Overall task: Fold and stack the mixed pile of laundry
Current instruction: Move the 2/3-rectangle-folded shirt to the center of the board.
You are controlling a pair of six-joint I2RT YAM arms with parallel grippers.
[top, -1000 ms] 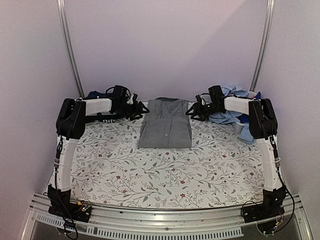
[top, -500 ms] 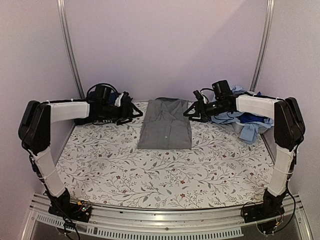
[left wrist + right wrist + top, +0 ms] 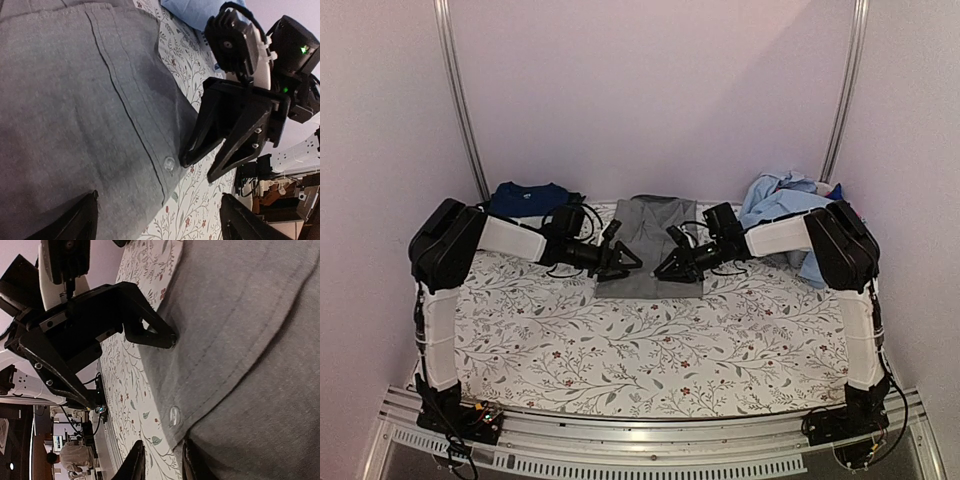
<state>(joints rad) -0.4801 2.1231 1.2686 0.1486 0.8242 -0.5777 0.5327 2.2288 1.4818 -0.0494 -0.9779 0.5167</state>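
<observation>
A folded grey collared shirt lies at the back middle of the floral sheet. My left gripper is at its near left corner, open wide; in the left wrist view the left gripper straddles the buttoned hem. My right gripper faces it at the same near edge. In the right wrist view the right gripper has narrow jaws, with bare sheet showing in the gap and the shirt's hem against one finger. A navy T-shirt lies at back left. A light blue pile sits at back right.
The white floral sheet covers the table. Two upright metal rails stand at the back corners against the wall. An aluminium rail runs along the near edge between the arm bases. The two grippers' tips are close together.
Both arms swung inward from the back sides to the grey shirt's near edge. The left gripper left the navy pile, the right left the blue pile, and the right jaws narrowed.
</observation>
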